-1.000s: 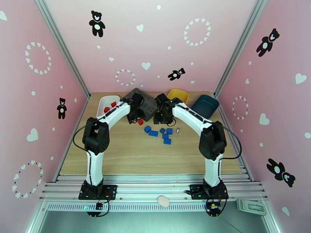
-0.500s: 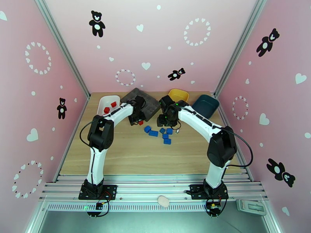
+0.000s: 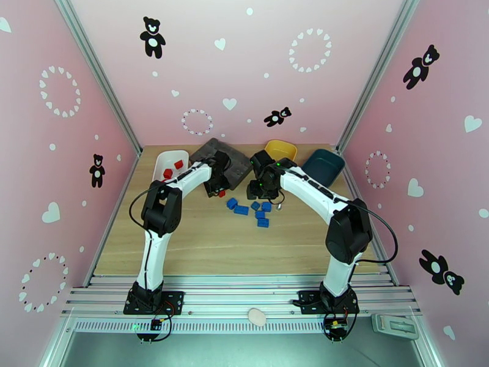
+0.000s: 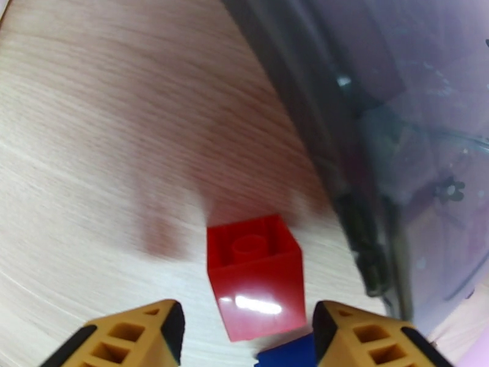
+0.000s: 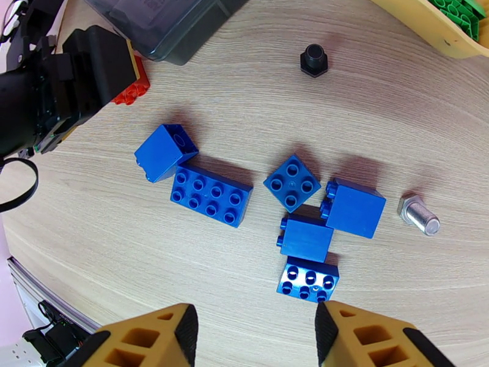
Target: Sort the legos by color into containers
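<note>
Red and shiny, a small square plastic lego brick [image 4: 253, 273] lies on the light wooden worktop [image 4: 91, 148], near the edge of the dark grey compartment tray [image 4: 379, 117]. The left gripper [image 4: 244, 337] is low over this brick with its jaws wide apart. 1 yellow finger stands on each side of the brick, and the gripper holds nothing. A corner of a blue brick [image 4: 287, 356] shows just beside the red one.

The right gripper [image 5: 253, 337] hangs above a loose group of 6 blue lego bricks [image 5: 211, 195] in the middle of the worktop. Its jaws are also wide apart and empty. 3 of these bricks touch each other; the long one with 8 studs touches a tilted square one. Close to the group lie a silvery metal bolt [image 5: 419, 216] and a small black hexagonal bit [image 5: 314, 59].

At the far edge of the worktop stand the 3 bins. The white shallow plastic bin [image 3: 164, 160] on the left holds 2 red bricks [image 3: 178, 164]. The yellow bin [image 5: 415, 16] holds green bricks [image 5: 458, 7]. The dark teal-blue bin [image 3: 323, 166] stands on the right.
</note>
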